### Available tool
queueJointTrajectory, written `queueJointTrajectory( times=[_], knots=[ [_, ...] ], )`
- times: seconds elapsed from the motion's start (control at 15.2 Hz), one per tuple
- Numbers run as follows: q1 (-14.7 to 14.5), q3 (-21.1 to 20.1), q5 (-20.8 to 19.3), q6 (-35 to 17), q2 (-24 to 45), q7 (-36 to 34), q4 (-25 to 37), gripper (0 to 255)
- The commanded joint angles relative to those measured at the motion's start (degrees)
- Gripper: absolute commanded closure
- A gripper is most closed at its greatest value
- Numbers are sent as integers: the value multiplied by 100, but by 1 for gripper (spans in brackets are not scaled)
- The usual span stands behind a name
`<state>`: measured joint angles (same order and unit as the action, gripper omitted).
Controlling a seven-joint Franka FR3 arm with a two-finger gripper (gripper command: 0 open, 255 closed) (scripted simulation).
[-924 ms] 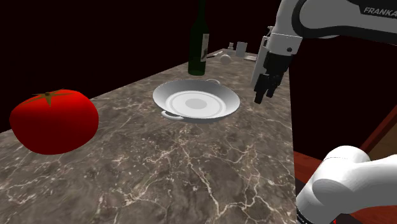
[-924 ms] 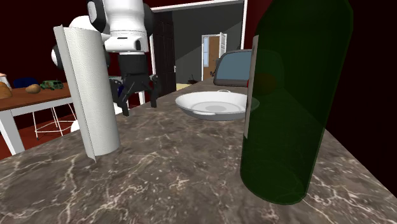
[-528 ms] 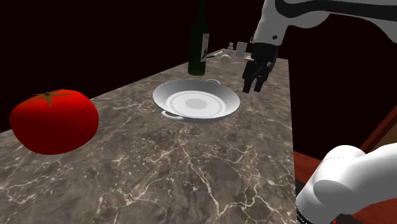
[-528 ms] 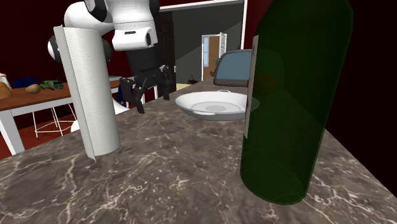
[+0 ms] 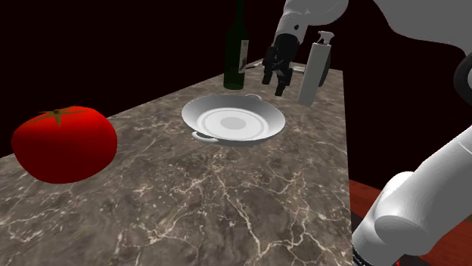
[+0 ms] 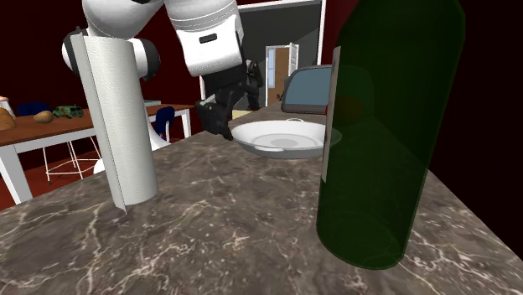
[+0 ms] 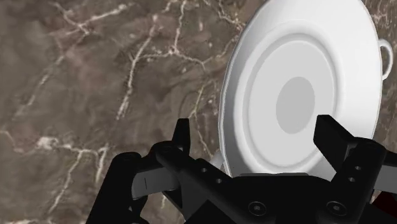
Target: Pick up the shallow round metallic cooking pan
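While the gripper (image 5: 276,73) hangs in the upper middle of the shoulder view, its 2 black fingers (image 7: 182,137) stand well apart and clasp nothing. The pan (image 5: 233,121) sits flat on the brown marbled worktop (image 5: 227,204) at the centre of that frame. It is shallow and round, drawn pale grey-white, with 2 small loop handles on opposite sides of the rim. The gripper is above and just right of the pan's far rim and does not touch it. In the wrist view the pan (image 7: 299,95) lies beyond the fingers, much of it seen through the gap between them, with bare worktop beside it.

Close to the gripper stand 2 upright things. A dark green bottle (image 5: 237,53) is just behind the pan, to the gripper's left in the shoulder view. A tall white roll (image 5: 312,72) is near on the gripper's right, so the gripper sits between them. A big red tomato (image 5: 64,143) rests at the left of that frame, well apart from the pan.

In the second exterior view the bottle (image 6: 390,126) fills the right foreground and the roll (image 6: 117,126) stands at the left. The pan (image 6: 281,138) lies farther back between them, with the gripper (image 6: 220,117) just to its left. A dark box with a blue-grey face (image 6: 308,88) stands behind the pan.
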<state>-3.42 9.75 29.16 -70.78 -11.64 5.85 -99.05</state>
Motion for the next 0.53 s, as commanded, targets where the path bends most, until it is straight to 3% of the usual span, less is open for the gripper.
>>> queueJointTrajectory(
  times=[0.0,0.46],
  knots=[
    [3,66,191,67,224,67,145,0],
    [6,26,108,-382,105,296,-470,0]
  ],
)
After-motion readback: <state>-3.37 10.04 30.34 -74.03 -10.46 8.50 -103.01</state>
